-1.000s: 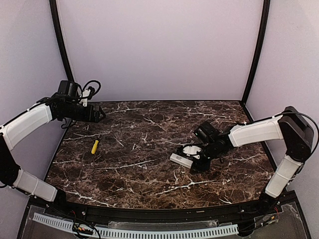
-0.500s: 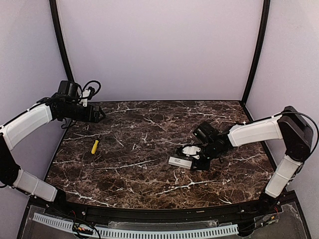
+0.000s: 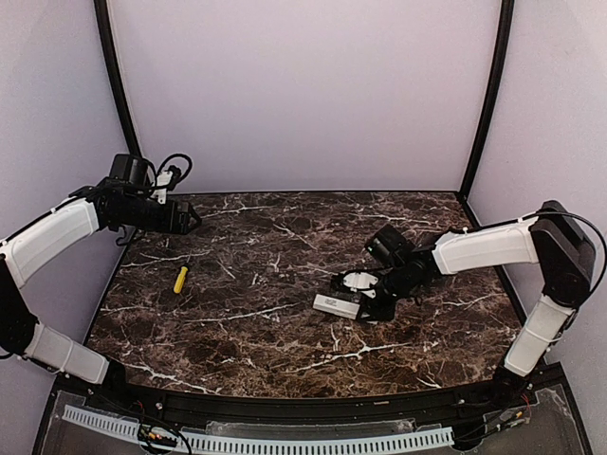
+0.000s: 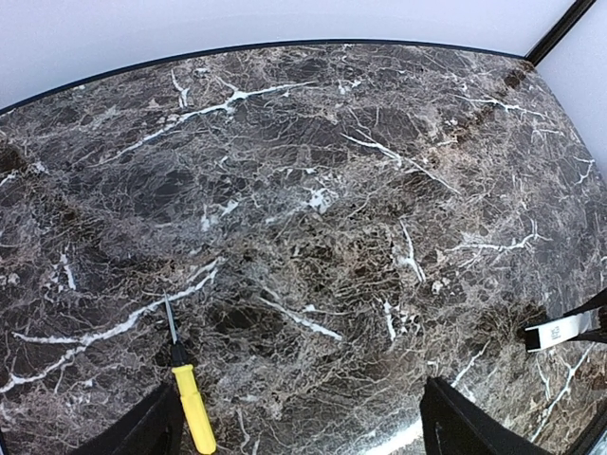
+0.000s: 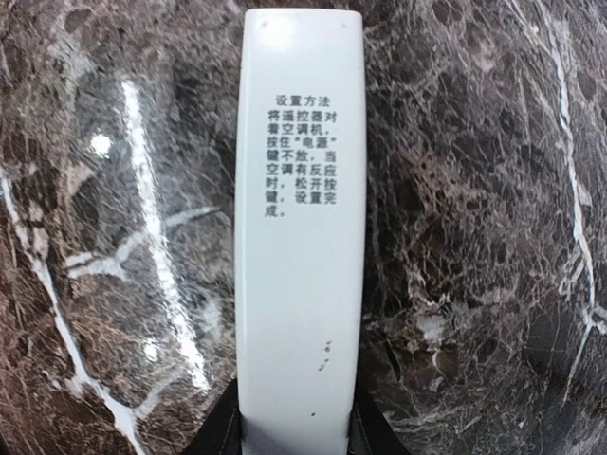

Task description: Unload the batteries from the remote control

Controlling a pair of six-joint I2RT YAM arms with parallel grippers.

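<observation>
The right gripper (image 5: 296, 434) pinches one end of the white remote control (image 5: 299, 218), right of the middle of the table (image 3: 266, 284). It should hold tight and steady, printed side up; the batteries are hidden, maybe inside. The left gripper (image 3: 190, 220) hangs spread wide, far left.

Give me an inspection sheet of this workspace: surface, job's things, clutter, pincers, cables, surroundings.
Surface: dark marble table, white veins.
Job's things: white remote control, printed face towards the wrist camera; batteries: nothing seen.
Clutter: yellow-handled screwdriver lying on the table's left part.
Pincers: right pincer shut on the remote's end; left pincer open, holding nothing, near the far-left corner.
Cables: black cable looped at the left wrist.
Surroundings: pale lilac walls, black frame posts.
</observation>
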